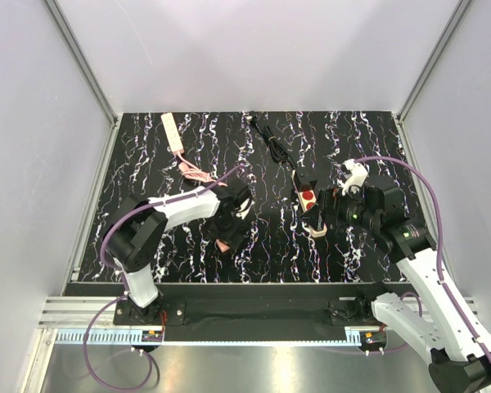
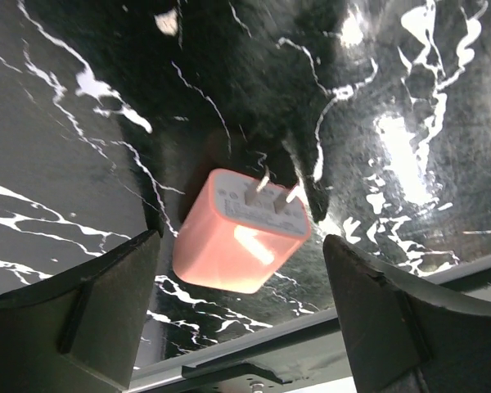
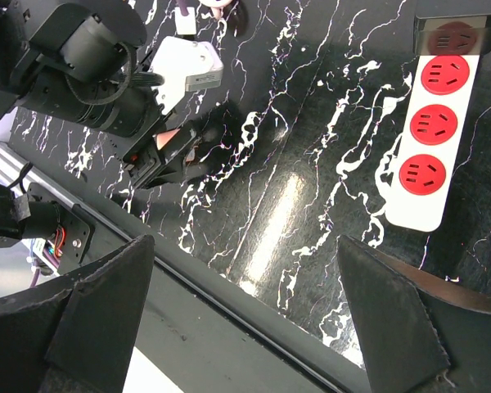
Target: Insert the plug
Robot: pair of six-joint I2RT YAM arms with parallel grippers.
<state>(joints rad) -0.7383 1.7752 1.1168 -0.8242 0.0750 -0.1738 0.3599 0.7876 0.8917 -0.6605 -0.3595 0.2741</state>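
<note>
- The pink plug [image 2: 241, 233] is lying on the black marbled table [image 1: 295, 254], near its front edge, at about 7 o'clock from the table's centre in the top view.
- The left gripper [image 2: 241, 246] is hanging right over it, fingers [image 2: 90, 315] spread wide. The plug is sitting in the gap between them with a narrow strip of table showing on each side (no pad is pressing on it in the wrist view).
- The plug's two metal prongs [image 2: 272, 193] are pointing toward 1 o'clock in the left wrist view, up toward the camera and off the plug's flat face.
- The white power strip [image 1: 308, 202] is lying at about 3 o'clock from the plug, well apart from it, with its long side running roughly 11 to 5 o'clock in the top view.
- Its red sockets [image 3: 434, 124] are facing up.
- The right gripper [image 3: 245, 254] is hovering just beside the strip's near end, with the jaws standing open and only bare table between them. The strip is lying outside the gap, at 2 o'clock in the right wrist view.
- A second, plain white power strip [image 1: 173, 131] with a pink cable [image 1: 192, 170] is lying at 11 o'clock on the table.
- A black cable [image 1: 272, 141] is running toward the back edge at 12 o'clock.
</note>
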